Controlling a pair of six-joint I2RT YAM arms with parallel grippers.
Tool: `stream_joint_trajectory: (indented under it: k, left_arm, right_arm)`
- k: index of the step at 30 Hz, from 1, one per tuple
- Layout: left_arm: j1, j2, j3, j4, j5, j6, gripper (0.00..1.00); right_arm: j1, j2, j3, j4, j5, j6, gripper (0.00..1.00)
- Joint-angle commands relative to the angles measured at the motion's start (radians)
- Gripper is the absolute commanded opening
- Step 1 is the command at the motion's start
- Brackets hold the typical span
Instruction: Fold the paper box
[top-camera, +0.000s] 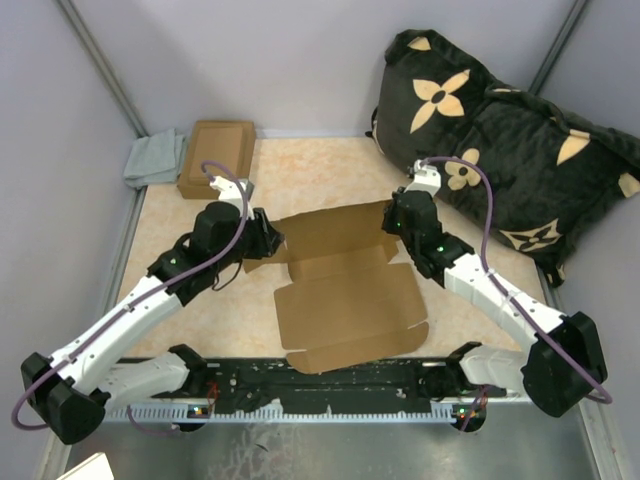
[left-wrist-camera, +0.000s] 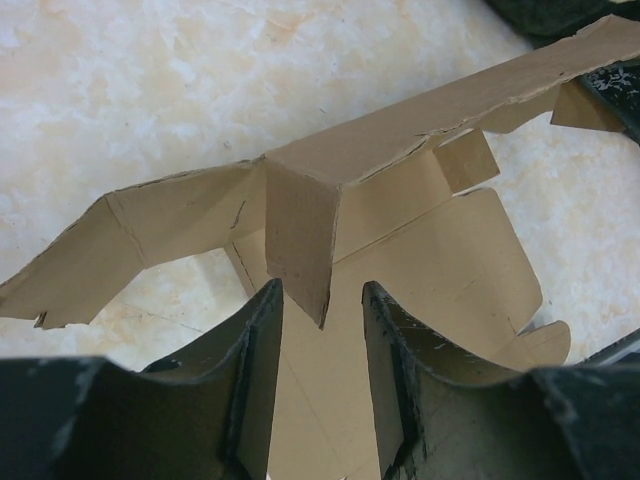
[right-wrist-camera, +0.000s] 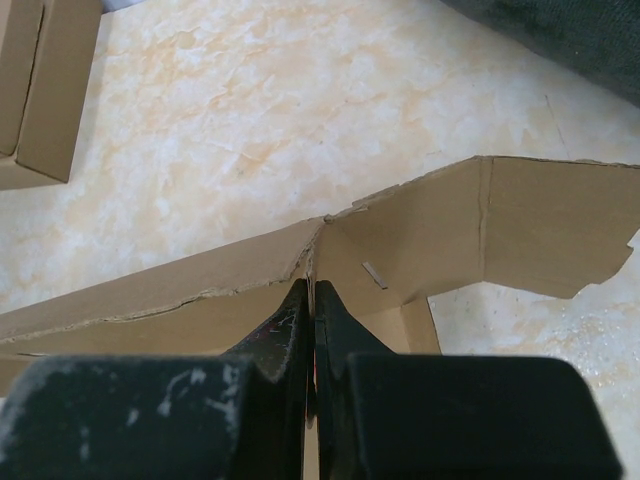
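the left gripper (left-wrist-camera: 320, 300) is seen with its two black fingers (left-wrist-camera: 255, 370) held apart. a folded-down corner tab of the paper box (left-wrist-camera: 440, 250) is hung in the gap between them, with space visible on either side of it, so nothing is clamped. the right gripper (right-wrist-camera: 312, 292) is shown with its fingers (right-wrist-camera: 285, 340) pressed together, and their tips are set at a crease in an upright cardboard wall of the box. whether a sliver of cardboard is pinched between them cannot be told.

in the overhead view, the left gripper is placed at the left end of the box's raised far strip and the right gripper at its right end. the paper box is laid open on the marbled table (top-camera: 300, 170), between the two arms and roughly at the middle. its main panels are spread flat toward the arm bases and a near flap is turned out at the front edge. the far strip is lifted off the surface, with its end flaps angled outward.

further out, a smaller closed cardboard box (top-camera: 215, 155) is set at the far left corner of the table, well apart from the paper box. a grey cloth (top-camera: 155, 158) is laid just beside it on its left. a black cushion (top-camera: 500, 150) patterned with tan flowers is propped at the far right, behind the right arm.
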Motion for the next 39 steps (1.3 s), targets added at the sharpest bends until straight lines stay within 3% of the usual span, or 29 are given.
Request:
stream_joint_trajectory:
  k: [1, 11, 16, 19, 21, 25, 29, 34, 39]
  left_arm:
    - [-0.008, 0.023, 0.025, 0.018, -0.020, 0.005, 0.44]
    - [-0.008, 0.093, 0.032, 0.057, -0.075, 0.039, 0.34]
    - [-0.008, 0.107, 0.010, 0.094, -0.088, 0.035, 0.08]
    - [-0.008, 0.107, -0.006, 0.110, -0.116, 0.037, 0.00]
    - [-0.008, 0.103, -0.018, 0.122, -0.139, 0.044, 0.00]
    - [-0.008, 0.088, -0.040, 0.132, -0.222, 0.066, 0.00]
    - [-0.008, 0.060, -0.083, 0.165, -0.304, 0.100, 0.00]
    - [-0.008, 0.019, -0.171, 0.241, -0.336, 0.097, 0.00]
    - [-0.008, -0.030, -0.257, 0.299, -0.352, 0.073, 0.00]
  right_arm:
    - [0.007, 0.012, 0.049, 0.025, 0.014, 0.014, 0.00]
    - [0.007, 0.005, 0.041, -0.011, -0.011, -0.012, 0.00]
    - [0.007, 0.005, 0.049, -0.042, -0.028, -0.031, 0.03]
    - [0.007, -0.004, 0.052, -0.060, -0.031, -0.038, 0.05]
    - [0.007, -0.008, 0.058, -0.068, -0.037, -0.042, 0.11]
    - [0.007, -0.010, 0.071, -0.087, -0.057, -0.053, 0.42]
    - [0.007, -0.011, 0.097, -0.123, -0.075, -0.063, 0.58]
    - [0.007, -0.046, 0.158, -0.202, -0.094, -0.118, 0.64]
    - [-0.006, -0.137, 0.159, -0.240, 0.029, -0.155, 0.63]
